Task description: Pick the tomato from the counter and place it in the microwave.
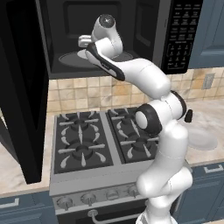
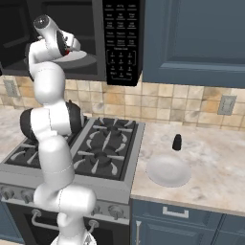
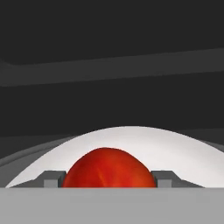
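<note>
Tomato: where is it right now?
Hand view: the tomato sits between the gripper fingertips, over the white turntable plate inside the microwave.

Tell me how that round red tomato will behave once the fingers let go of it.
The round red tomato looks ball-shaped, so it may roll on the smooth white turntable plate. Its glossy skin suggests some slipperiness between the gripper fingers flanking it.

The tomato (image 3: 108,168) is cut off below by the grey band; fingers (image 3: 51,179) are seen as tips only. The microwave (image 1: 131,35) is cropped at top.
</note>
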